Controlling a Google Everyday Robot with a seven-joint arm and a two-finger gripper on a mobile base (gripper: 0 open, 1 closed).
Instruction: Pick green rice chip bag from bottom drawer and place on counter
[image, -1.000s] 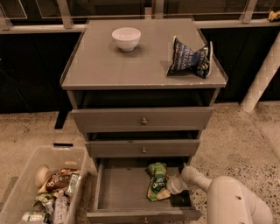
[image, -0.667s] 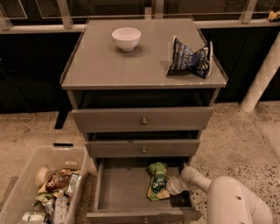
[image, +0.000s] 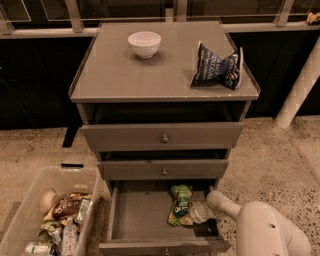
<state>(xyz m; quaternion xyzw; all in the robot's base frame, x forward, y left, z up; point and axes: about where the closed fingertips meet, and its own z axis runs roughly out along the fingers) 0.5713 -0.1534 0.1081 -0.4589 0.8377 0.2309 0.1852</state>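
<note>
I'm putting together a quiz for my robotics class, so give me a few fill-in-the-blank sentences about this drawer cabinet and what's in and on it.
1. The bottom drawer stands ___, with the green rice chip bag lying inside.
2. The end effector is down in that drawer, at the picture's ___ side of the bag.
3. On the counter, the bowl is coloured ___.
Missing words: open; right; white.

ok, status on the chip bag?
Hand in bottom drawer, right of green rice chip bag. Bag lying on drawer floor. Middle drawer juts out above.
</note>
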